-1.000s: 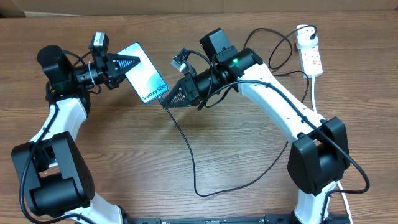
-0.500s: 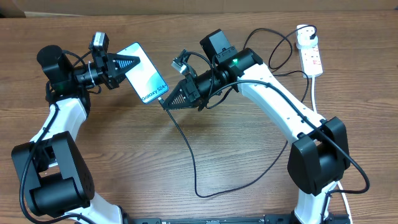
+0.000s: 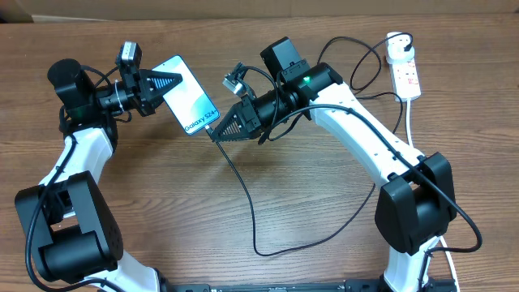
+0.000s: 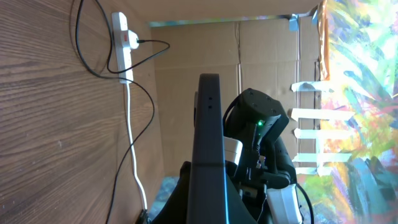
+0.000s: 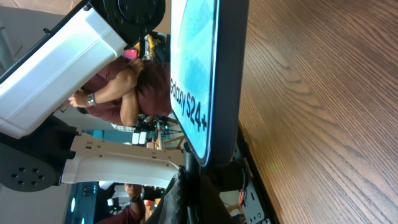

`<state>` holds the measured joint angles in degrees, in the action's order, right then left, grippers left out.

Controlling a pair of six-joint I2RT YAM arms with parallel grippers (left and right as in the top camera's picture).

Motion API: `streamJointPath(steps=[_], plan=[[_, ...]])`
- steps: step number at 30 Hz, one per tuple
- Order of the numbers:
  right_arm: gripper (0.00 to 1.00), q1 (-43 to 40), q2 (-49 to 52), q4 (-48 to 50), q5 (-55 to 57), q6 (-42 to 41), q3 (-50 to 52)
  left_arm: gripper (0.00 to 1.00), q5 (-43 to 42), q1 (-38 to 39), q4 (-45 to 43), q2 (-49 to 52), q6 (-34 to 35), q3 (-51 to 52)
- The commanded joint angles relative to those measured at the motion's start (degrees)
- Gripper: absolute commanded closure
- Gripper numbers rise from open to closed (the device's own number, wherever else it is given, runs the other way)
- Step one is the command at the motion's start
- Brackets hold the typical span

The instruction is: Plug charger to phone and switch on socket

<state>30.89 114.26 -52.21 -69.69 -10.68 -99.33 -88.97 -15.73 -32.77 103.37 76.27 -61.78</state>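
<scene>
My left gripper (image 3: 172,83) is shut on the upper end of the phone (image 3: 188,96) and holds it tilted above the table, its light-blue screen facing up. In the left wrist view the phone (image 4: 209,149) shows edge-on between the jaws. My right gripper (image 3: 216,132) is shut on the charger's black connector tip, which sits right at the phone's lower edge (image 5: 214,81). The thin black charger cable (image 3: 251,211) trails from there across the table to a white adapter (image 3: 397,41) plugged in the socket (image 3: 407,75) at the far right.
The socket's thick white cord (image 3: 412,122) runs down the right side by the right arm's base. The charger cable loops over the middle of the wooden table (image 3: 162,203). A cardboard wall (image 3: 243,8) stands along the back edge.
</scene>
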Motion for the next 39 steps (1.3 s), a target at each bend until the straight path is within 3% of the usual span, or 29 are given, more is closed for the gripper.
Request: streamJointPath(steps=[1, 39], plan=[[0.97, 0.4, -2.1, 0.5, -1.0, 0.2, -1.6, 0.96, -1.6, 0.4, -0.5, 0.1, -0.9, -1.0], [0.97, 0.9, -2.1, 6.0, 3.0, -5.7, -1.6, 0.96, -1.6, 1.0, -0.5, 0.1, -0.9, -1.0]])
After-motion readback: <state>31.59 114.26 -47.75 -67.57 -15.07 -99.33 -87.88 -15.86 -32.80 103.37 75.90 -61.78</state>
